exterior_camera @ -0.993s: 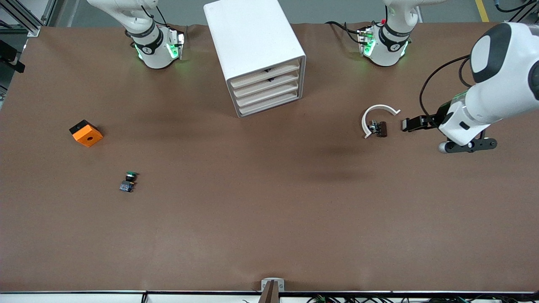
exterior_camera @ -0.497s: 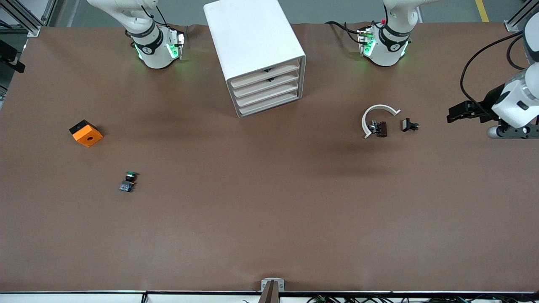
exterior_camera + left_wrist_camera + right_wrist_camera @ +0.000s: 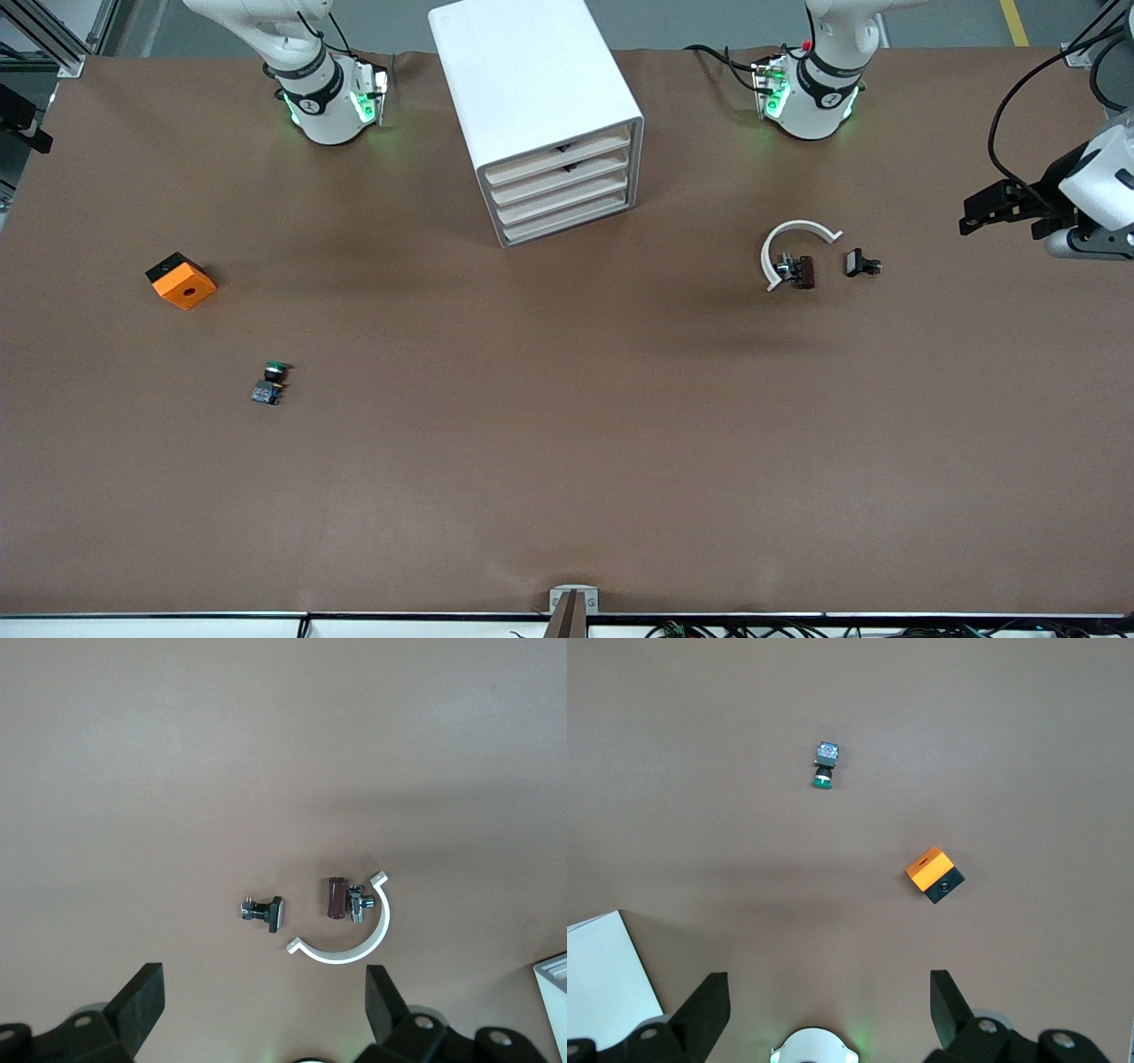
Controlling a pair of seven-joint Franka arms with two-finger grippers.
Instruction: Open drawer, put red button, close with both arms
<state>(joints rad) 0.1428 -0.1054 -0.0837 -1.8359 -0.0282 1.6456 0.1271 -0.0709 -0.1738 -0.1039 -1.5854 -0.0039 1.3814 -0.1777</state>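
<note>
Brown table: drawer cabinet (image 3: 549, 124) shut, red button nowhere visible. Left gripper (image 3: 973, 214) and right gripper (image 3: 824, 1010) hover over their own table ends, jaws wide, empty. Risk: grabbing the green button (image 3: 270, 381) instead.

Front view: high, across the table (image 3: 567, 461), faced the arm bases; whole tabletop covered.
Left wrist view: looked straight down from well above; white curved clip (image 3: 350, 939) and small black part (image 3: 264, 912).
Right wrist view: looked straight down from well above; orange block (image 3: 934, 874), green button (image 3: 824, 765).
Shared: each wrist patch recurred in the front view; white drawer cabinet (image 3: 540, 115) appeared in all three.
</note>
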